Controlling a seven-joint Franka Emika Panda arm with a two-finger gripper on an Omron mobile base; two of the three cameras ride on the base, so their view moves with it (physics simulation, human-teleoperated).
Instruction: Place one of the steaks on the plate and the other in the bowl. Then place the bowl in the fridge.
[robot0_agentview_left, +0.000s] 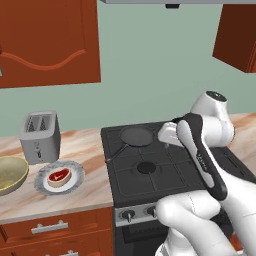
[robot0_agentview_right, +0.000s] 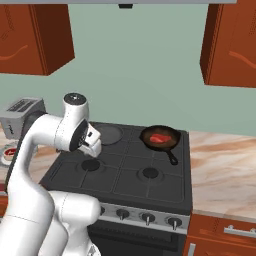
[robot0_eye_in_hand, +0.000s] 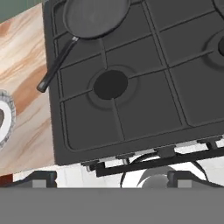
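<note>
In the left base view the wide olive-yellow glossy bowl (robot0_agentview_left: 10, 174) is cut off by the left edge of the frame, so only its right part shows on the marbled counter (robot0_agentview_left: 85, 192). Just right of it, at centre left, lies the round white plate with a grey speckled rim (robot0_agentview_left: 76, 176), and one raw red steak with a pale fat rim (robot0_agentview_left: 59, 176) rests on it. In the right base view that plate (robot0_agentview_right: 7, 154) is a sliver at the left edge, mostly hidden behind the white arm. The second red steak (robot0_agentview_right: 160, 138) sits in a dark round frying pan (robot0_agentview_right: 161, 137) at the centre of that frame, on the black gas stove (robot0_agentview_right: 125, 172).

The two-finger gripper (robot0_eye_in_hand: 111, 178) shows at the bottom of the hand view, its dark fingertips (robot0_eye_in_hand: 41, 178) standing wide apart and holding nothing, above the stove's front edge. An empty dark skillet (robot0_eye_in_hand: 94, 16) is cropped at that view's top. A grey steel toaster (robot0_agentview_left: 40, 136) stands behind the plate, at the left. Red-brown wooden cabinets (robot0_agentview_left: 47, 40) hang in the upper corners.
</note>
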